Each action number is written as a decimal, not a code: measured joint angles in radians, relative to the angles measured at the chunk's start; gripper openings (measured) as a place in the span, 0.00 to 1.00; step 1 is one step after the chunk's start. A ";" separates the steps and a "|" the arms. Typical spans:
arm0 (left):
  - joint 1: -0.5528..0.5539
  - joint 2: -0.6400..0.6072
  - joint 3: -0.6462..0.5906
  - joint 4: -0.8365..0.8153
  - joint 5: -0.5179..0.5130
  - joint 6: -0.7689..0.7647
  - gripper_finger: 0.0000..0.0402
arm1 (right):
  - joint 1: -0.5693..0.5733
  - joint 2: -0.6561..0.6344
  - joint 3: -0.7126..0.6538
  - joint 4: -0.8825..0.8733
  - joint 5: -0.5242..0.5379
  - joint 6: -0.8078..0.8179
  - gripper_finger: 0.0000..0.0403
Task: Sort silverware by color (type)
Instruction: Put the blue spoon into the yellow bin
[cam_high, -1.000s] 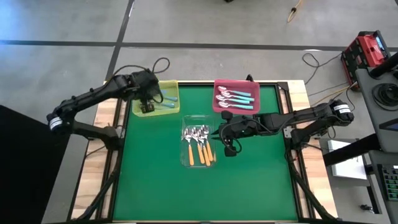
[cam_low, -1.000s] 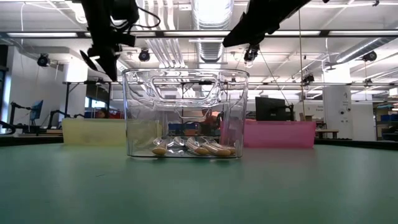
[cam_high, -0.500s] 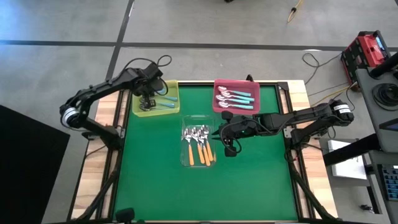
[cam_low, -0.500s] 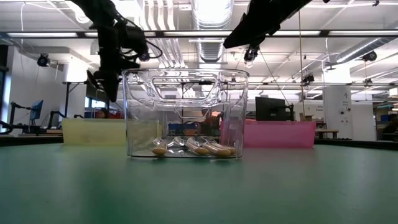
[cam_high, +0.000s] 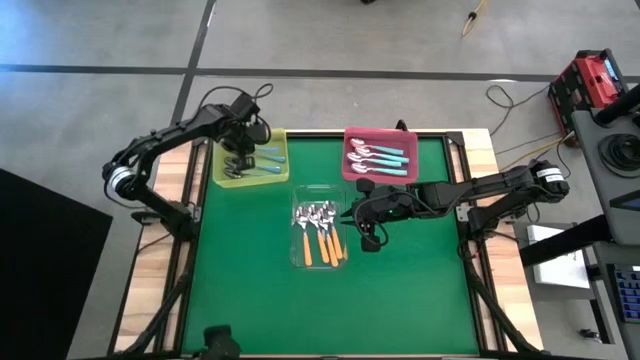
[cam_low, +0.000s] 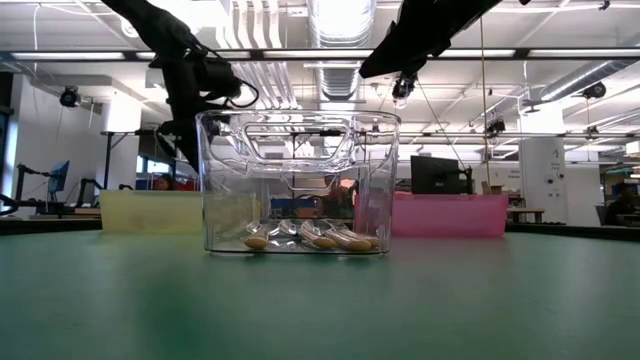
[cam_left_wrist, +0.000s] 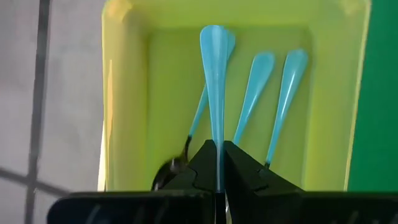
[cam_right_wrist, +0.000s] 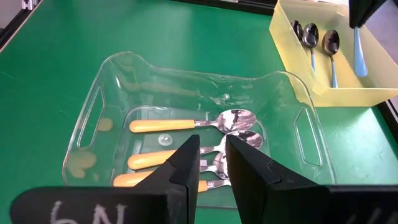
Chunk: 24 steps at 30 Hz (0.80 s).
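The left gripper (cam_left_wrist: 219, 163) hangs over the yellow tray (cam_high: 222, 172), clamped on a teal spoon (cam_left_wrist: 213, 74) whose handle points down toward the three already lying below. The right gripper (cam_right_wrist: 212, 155) (jaws slightly apart, empty) hovers high beside the orange spoons (cam_right_wrist: 186, 125) in the clear tray (cam_high: 297, 262), handles stretching crosswise to its reach.

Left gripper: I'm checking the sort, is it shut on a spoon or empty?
Shut on a blue-handled spoon: the left gripper's fingers pinch its handle above the yellow tray.
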 joint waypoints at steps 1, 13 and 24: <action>0.008 0.000 0.000 0.010 0.021 0.002 0.00 | 0.000 0.000 0.000 0.000 0.000 0.005 0.17; 0.082 0.000 -0.105 0.142 0.089 0.002 0.00 | 0.000 0.000 0.000 0.000 0.000 0.033 0.17; 0.088 0.000 -0.187 0.309 0.089 -0.004 0.00 | 0.001 0.000 0.000 0.001 0.000 0.044 0.17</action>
